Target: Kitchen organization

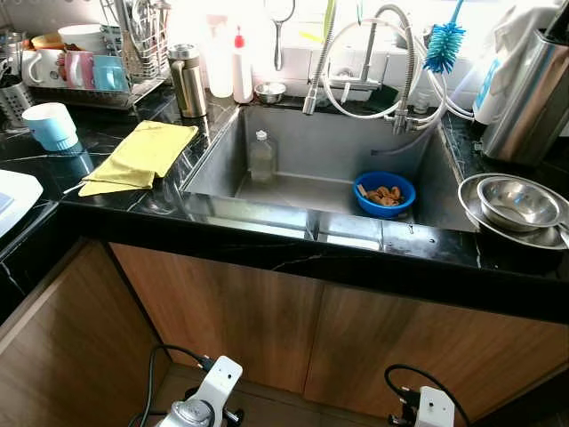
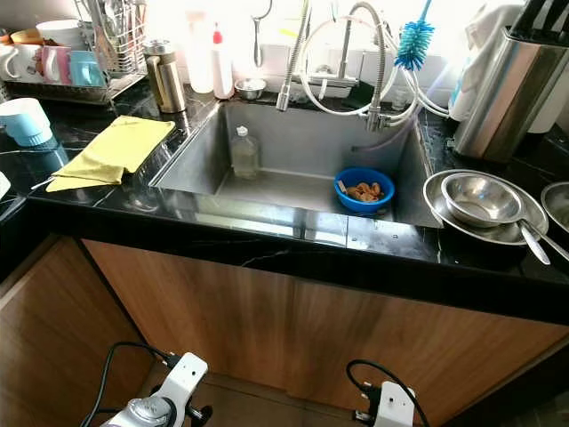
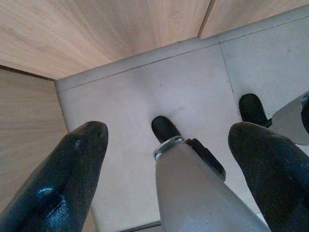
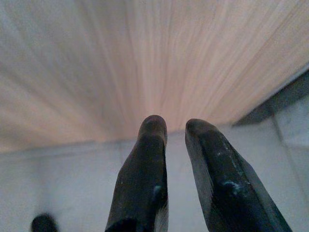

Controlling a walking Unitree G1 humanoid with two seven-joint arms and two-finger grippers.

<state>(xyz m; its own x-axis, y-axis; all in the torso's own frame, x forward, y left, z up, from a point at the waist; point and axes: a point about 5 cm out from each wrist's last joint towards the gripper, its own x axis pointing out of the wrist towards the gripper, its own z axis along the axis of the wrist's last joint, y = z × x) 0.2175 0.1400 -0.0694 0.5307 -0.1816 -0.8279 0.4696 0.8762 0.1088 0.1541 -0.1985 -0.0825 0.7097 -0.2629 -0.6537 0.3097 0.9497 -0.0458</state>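
Note:
A steel sink (image 1: 302, 133) is set in the black counter (image 1: 267, 233) before me. Inside it stand a blue bowl (image 1: 385, 193) with brown scraps and a clear bottle (image 1: 261, 156). A yellow cloth (image 1: 142, 156) lies on the counter left of the sink. Stacked steel bowls (image 1: 516, 203) rest on the right. Both arms hang low in front of the wooden cabinet doors (image 1: 267, 320). My left gripper (image 3: 169, 130) is open over the pale floor, near my own leg. My right gripper (image 4: 176, 123) is shut, empty, pointing at a cabinet door.
A dish rack (image 1: 107, 62) with mugs, a steel flask (image 1: 187, 80) and a light blue cup (image 1: 51, 124) are at the back left. A coiled faucet (image 1: 391, 53) and blue brush (image 1: 443, 44) rise behind the sink. A steel container (image 1: 529, 89) stands right.

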